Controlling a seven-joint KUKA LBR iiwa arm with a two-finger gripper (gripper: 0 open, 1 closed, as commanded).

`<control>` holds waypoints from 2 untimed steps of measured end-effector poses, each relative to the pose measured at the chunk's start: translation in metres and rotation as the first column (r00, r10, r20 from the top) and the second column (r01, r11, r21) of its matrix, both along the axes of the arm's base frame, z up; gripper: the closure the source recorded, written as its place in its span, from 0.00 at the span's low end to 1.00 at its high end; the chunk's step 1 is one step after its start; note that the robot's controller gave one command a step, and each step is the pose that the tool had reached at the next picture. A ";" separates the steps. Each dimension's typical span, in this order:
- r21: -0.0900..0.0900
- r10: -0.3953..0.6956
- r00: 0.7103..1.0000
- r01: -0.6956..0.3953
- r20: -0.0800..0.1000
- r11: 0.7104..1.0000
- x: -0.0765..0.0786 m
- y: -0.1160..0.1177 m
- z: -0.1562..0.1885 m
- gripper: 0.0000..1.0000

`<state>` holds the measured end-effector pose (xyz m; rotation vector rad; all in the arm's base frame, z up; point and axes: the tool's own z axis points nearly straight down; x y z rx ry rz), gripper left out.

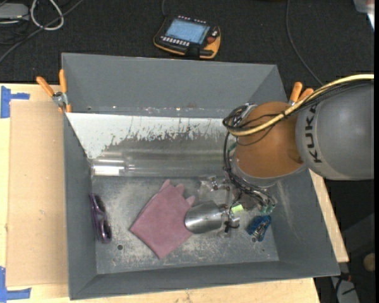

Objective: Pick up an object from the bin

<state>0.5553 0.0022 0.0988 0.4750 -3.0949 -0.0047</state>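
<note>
I have the gripper (231,214) down near the floor of the grey bin (170,87), right of the middle and toward the near wall. From this angle I cannot tell whether it is clenched or released, because the orange cover (265,141) on the wrist and the cables hang over it. Its tip sits at the right end of a silver metal cylinder (204,221) that lies on its side on the bin floor. The two look to be touching, but I cannot tell whether the cylinder is actually gripped. Just to the right of the gripper lies a small blue clip-like thing (259,226). The left end of the cylinder lies against the edge of a mauve cloth (162,219) spread flat near the middle of the floor. Farther out, a clear tube (158,165) lies along the foot of the far wall, and a purple thing (100,218) lies by the left wall, well apart from everything else.
</note>
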 end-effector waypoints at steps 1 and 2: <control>-0.001 -0.107 0.994 0.107 0.022 0.994 0.030 -0.049 -0.030 0.00; 0.003 0.038 0.999 -0.038 0.003 0.999 0.007 0.004 -0.029 1.00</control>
